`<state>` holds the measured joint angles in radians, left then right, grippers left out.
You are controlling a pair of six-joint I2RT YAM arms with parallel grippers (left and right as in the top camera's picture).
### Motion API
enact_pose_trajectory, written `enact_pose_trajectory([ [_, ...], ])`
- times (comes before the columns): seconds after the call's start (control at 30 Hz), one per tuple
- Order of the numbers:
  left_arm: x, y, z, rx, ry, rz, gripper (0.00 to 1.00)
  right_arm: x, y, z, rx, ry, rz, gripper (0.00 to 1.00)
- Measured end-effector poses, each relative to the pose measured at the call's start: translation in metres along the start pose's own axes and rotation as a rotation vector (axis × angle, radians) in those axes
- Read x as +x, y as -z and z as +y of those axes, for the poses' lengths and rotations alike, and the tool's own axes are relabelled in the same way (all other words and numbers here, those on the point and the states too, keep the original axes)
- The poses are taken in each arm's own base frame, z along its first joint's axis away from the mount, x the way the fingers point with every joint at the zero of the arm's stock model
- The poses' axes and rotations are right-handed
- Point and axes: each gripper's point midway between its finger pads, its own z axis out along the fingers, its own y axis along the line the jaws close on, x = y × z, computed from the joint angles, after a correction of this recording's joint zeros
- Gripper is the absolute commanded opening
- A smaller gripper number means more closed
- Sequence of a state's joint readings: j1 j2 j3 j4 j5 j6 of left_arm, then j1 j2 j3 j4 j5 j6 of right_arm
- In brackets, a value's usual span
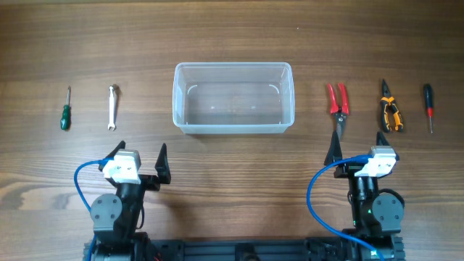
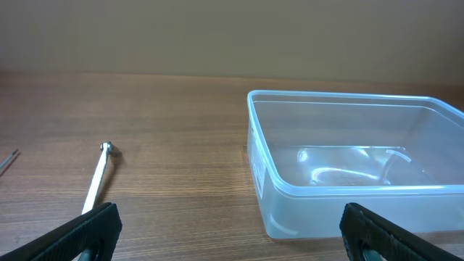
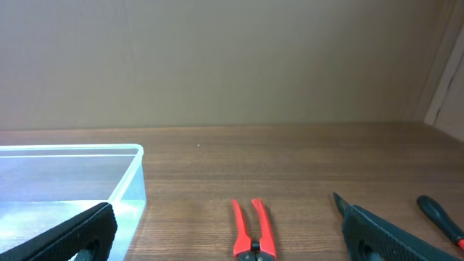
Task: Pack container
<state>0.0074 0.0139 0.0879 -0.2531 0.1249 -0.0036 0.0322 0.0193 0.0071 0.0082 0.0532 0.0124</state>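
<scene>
Here the container [image 1: 232, 129] sits centrally, its near rim well apart from the left gripper [image 1: 141, 152] and right gripper [image 1: 357, 147]. Both gape empty, open table [image 1: 239, 181] between them.

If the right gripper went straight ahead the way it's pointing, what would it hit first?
Most likely the back wall, passing above the red-handled pliers lying just ahead of the open right gripper; nothing sits in its way.
</scene>
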Motion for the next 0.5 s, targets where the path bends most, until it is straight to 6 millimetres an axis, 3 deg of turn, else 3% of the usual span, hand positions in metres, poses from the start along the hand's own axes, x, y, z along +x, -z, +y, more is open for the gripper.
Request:
enact_pose_trajectory([
  [0.27, 0.0, 0.0, 0.0, 0.0, 0.0, 0.0, 1.0, 0.0, 0.0, 0.006, -0.035, -0.071, 0.003, 1.0],
  [0.5, 0.0, 0.0, 0.0, 0.0, 0.0, 0.0, 1.0, -0.001, 0.002, 0.026, -0.15, -0.15, 0.013, 1.0],
])
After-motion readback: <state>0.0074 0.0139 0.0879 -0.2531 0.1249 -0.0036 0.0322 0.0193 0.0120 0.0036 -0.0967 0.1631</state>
